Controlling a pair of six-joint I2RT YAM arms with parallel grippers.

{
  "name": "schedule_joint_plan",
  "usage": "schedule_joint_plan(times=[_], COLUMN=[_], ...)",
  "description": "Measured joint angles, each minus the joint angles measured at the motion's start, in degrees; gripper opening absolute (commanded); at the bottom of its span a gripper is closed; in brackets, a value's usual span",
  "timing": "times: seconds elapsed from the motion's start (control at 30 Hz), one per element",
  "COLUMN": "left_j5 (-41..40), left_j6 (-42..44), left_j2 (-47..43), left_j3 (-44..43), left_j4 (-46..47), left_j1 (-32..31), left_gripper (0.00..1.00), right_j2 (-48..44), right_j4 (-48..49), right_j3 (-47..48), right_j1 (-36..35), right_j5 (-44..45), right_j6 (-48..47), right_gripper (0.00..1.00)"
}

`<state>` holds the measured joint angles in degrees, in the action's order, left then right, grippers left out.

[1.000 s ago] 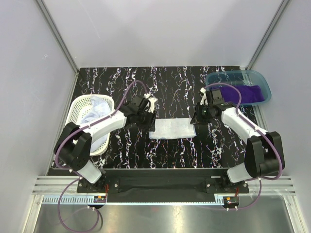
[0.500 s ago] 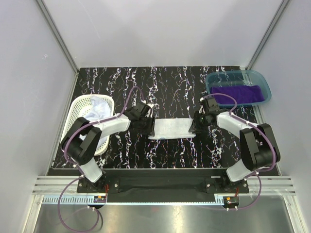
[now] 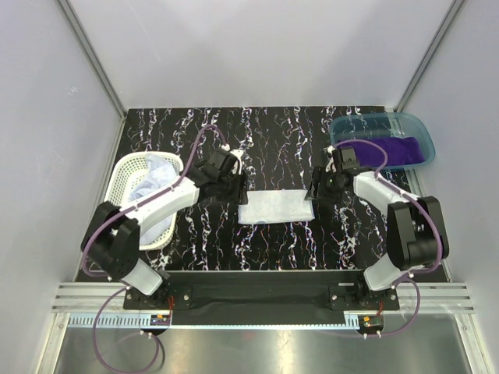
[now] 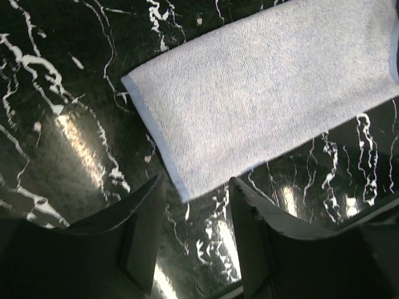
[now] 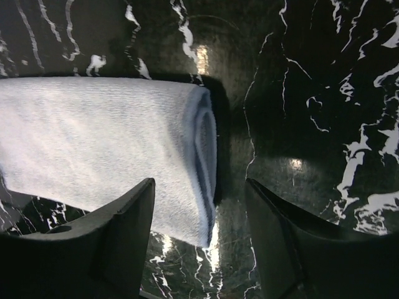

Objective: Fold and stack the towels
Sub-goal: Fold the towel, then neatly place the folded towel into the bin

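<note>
A folded pale towel [image 3: 276, 207] is laid flat on the counter [image 3: 273, 140], long axis left to right. The left hand [image 3: 234, 185] and right hand [image 3: 316, 189] are seen at its short ends, fingers apart, empty. In the basket [image 3: 125, 165] a bunched towel [image 3: 156, 178] is seen, pattern hidden

Top view: bright, even, sharp. Wrist views: dim. The glossy table [image 4: 75, 81] returns glare streaks at 8 and 6 o'clock in the left view and at 12 in the right. The towel [image 5: 93, 131] casts a shadow toward 3 o'clock. The fingers [image 5: 124, 249] are underexposed and slightly soft.
</note>
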<state>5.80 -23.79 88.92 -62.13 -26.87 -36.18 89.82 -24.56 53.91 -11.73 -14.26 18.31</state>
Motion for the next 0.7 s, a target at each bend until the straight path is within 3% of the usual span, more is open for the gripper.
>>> schedule_joint_plan(times=[0.2, 0.4, 0.63, 0.7], left_j5=[-2.03, -4.07, -6.47, -7.26], left_j6=[3.1, 7.45, 10.86, 11.69], left_j2=[-8.74, -18.73, -23.21, -23.34], left_j3=[-2.56, -4.5, -4.31, -3.78], left_j4=[-6.47, -9.16, -11.21, -11.34], left_j1=[0.02, 0.11, 0.13, 0.13], left_gripper=[0.52, 0.54, 0.56, 0.56], right_j2=[6.73, 7.8, 8.0, 8.0], right_j4=[1.09, 3.93, 5.22, 5.29], right_j3=[0.04, -0.17, -1.33, -1.64], right_j1=[0.96, 0.96, 0.96, 0.96], right_j5=[-5.62, -8.98, -9.99, -10.32], right_j6=[-1.7, -1.53, -0.81, -0.72], right_gripper=[0.62, 0.56, 0.43, 0.32])
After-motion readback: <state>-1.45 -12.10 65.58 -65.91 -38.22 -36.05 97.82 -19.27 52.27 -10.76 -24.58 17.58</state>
